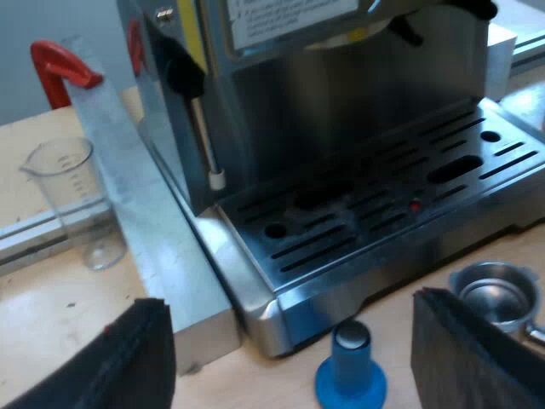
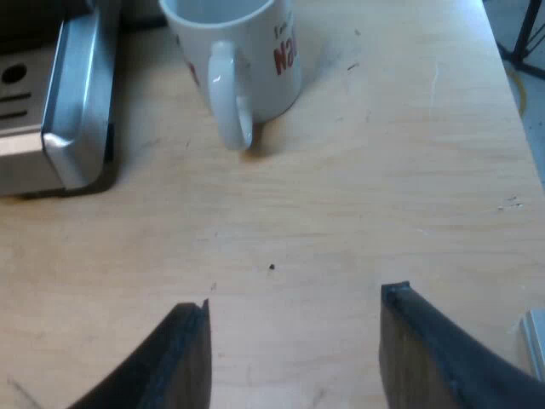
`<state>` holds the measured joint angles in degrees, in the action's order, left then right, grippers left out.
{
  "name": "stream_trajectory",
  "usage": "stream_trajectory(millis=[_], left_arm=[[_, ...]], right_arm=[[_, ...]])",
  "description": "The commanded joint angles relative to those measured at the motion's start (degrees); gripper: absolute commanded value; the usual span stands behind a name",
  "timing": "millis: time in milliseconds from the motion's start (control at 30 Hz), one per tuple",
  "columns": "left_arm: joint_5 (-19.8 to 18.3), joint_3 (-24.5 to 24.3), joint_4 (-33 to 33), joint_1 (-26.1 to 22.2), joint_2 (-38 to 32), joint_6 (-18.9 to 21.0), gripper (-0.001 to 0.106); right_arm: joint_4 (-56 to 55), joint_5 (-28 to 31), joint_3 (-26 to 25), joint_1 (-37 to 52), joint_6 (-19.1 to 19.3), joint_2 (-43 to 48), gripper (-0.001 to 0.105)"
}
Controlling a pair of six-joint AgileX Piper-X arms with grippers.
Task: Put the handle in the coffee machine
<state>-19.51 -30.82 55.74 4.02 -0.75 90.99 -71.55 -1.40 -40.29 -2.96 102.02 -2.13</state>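
The espresso machine (image 1: pixel 341 128) stands before my left gripper (image 1: pixel 294 349), its slotted drip tray (image 1: pixel 383 213) facing me. The metal holder (image 1: pixel 498 294) lies loose on the wooden table just in front of the tray, its round basket beside one of my left fingers (image 1: pixel 473 354). A blue tamper (image 1: pixel 351 375) stands between the left fingers, which are wide open and hold nothing. My right gripper (image 2: pixel 294 354) hovers open over bare wood, short of a white mug (image 2: pixel 238 60) with red lettering.
A clear measuring glass (image 1: pixel 72 200) stands beside the machine, near a red clamp (image 1: pixel 60 72) and a metal plate (image 1: pixel 128 196). The drip tray's corner (image 2: pixel 72 111) sits close to the mug. A steam wand (image 1: pixel 204 136) hangs at the machine's side.
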Motion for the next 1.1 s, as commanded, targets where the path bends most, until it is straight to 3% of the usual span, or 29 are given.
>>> stream_trajectory(millis=[33,300,467,667,800,1000,1033,1100], left_arm=[[-3.17,-1.24,-0.4,0.28,2.03,-0.11,0.062],[-8.7,-3.88,-0.4,0.28,10.84,-0.61,0.062],[-15.61,-6.68,-0.15,0.28,18.87,-6.2,0.062],[-21.5,-9.54,0.13,0.28,25.35,-7.91,0.062],[-22.73,-10.4,0.13,1.41,28.21,-10.07,0.062],[-22.56,-10.39,0.13,9.99,31.59,-10.32,0.062],[-22.33,-10.39,0.13,11.79,32.18,-10.32,0.062],[-22.2,-10.39,0.13,14.92,33.09,-10.32,0.062]], right_arm=[[-3.21,-2.64,-3.1,0.15,2.72,-2.85,0.047],[-8.22,-6.22,-9.33,0.15,10.5,-12.03,0.047],[-11.58,-8.47,-12.86,0.15,15.21,-20.46,0.047],[-10.96,-12.64,-15.68,-2.74,15.74,-28.62,0.047],[-10.42,-12.64,-16.83,-6.58,16.65,-33.0,0.047],[-6.14,-12.64,-17.17,-13.94,15.93,-37.63,0.047],[-2.93,-10.72,-17.17,-18.62,12.66,-39.89,0.047],[-1.04,-8.56,-17.17,-21.54,9.96,-41.4,0.047]])
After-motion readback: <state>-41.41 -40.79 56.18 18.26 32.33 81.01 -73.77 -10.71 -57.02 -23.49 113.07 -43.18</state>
